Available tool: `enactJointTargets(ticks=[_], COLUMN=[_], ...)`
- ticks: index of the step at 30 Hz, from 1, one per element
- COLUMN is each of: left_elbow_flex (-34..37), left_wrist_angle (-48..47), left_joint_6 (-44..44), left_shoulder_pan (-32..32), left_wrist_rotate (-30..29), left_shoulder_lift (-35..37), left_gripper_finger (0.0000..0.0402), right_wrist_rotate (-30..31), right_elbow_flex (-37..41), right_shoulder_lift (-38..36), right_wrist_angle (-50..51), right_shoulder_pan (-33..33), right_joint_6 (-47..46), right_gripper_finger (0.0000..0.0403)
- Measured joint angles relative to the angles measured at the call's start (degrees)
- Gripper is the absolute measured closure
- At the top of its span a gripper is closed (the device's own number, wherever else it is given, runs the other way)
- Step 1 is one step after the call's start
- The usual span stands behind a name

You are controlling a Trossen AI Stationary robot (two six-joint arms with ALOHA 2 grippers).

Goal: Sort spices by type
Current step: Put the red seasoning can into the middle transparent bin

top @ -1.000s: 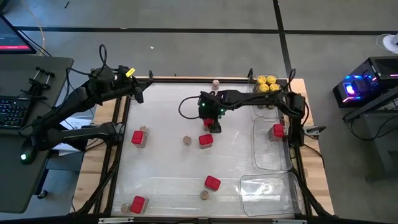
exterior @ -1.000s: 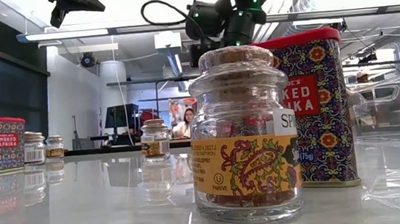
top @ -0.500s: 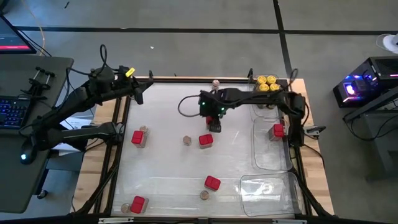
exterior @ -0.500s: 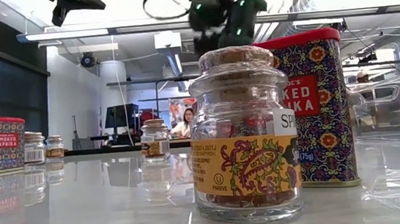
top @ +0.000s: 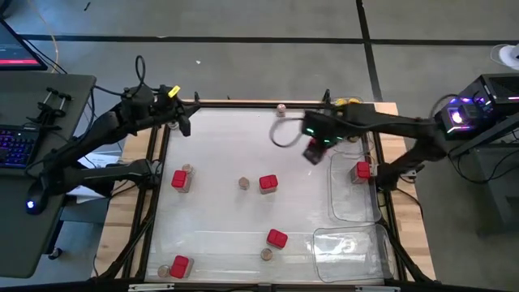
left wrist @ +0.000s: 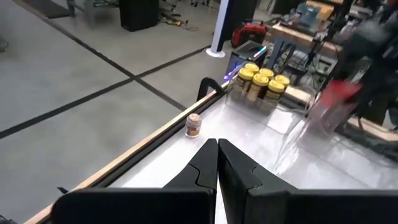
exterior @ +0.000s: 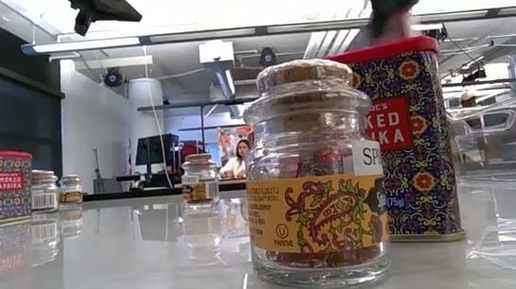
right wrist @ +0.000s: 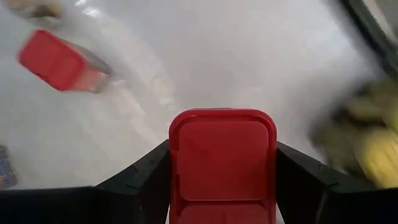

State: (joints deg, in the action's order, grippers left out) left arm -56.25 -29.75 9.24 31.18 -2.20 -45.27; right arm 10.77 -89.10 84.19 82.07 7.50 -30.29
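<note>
Cork-topped round glass jar (exterior: pixel 316 172) is being seen nearest in the low view, with a red patterned paprika tin (exterior: pixel 411 139) standing just behind it. Farther in, a red boxy tin (right wrist: pixel 222 163) is being held clamped between the fingers of the right gripper (top: pixel 312 152), above the table's far right part, near the clear plastic tray (top: pixel 351 188). Yellow-lidded round jars (left wrist: pixel 260 79) are being kept grouped at the far right corner. The left gripper (left wrist: pixel 217 163) is being held clenched and empty by the far left corner.
</note>
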Motion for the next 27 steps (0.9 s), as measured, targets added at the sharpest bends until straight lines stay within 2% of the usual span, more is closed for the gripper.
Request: enactJointTargets(ticks=[3, 5, 8, 10, 13, 18, 27], left_elbow_flex=[0.00, 0.00, 0.00, 0.00, 0.00, 0.00, 0.00], left_wrist_angle=[0.09, 0.05, 0.05, -0.07, 0.01, 0.35, 1.34], left_joint_6=[-1.03, -1.41, -1.57, -1.45, -1.58, -2.78, -1.89], left_shoulder_pan=[-0.02, -0.02, -0.02, -0.02, -0.02, 0.00, -0.02], left_wrist_rotate=[0.02, 0.02, 0.02, 0.03, 0.04, 0.04, 0.04], left_shoulder_lift=[-1.14, -2.03, -3.03, -3.49, -3.87, -4.18, -4.17], left_gripper_finger=[0.0402, 0.0401, 0.0401, 0.0401, 0.0401, 0.0401, 0.0401], right_wrist_rotate=[3.46, 4.43, 4.39, 2.09, 1.96, 2.47, 2.02], right_elbow_flex=[0.01, 1.60, 7.51, 13.80, 22.21, 30.36, 39.65], right_shoulder_lift=[-5.22, -9.12, -14.35, -17.27, -19.90, -20.87, -20.10], right_wrist_angle=[8.07, 7.61, 7.93, 8.05, 7.35, 6.44, -1.25], right_shoulder_pan=[-4.49, -7.60, -10.99, -12.75, -14.74, -13.48, -10.81], right_joint_6=[-14.53, -24.37, -42.62, -50.02, -61.45, -66.84, -67.35], right_gripper_finger=[0.0185, 0.0185, 0.0185, 0.0185, 0.0185, 0.0185, 0.0185])
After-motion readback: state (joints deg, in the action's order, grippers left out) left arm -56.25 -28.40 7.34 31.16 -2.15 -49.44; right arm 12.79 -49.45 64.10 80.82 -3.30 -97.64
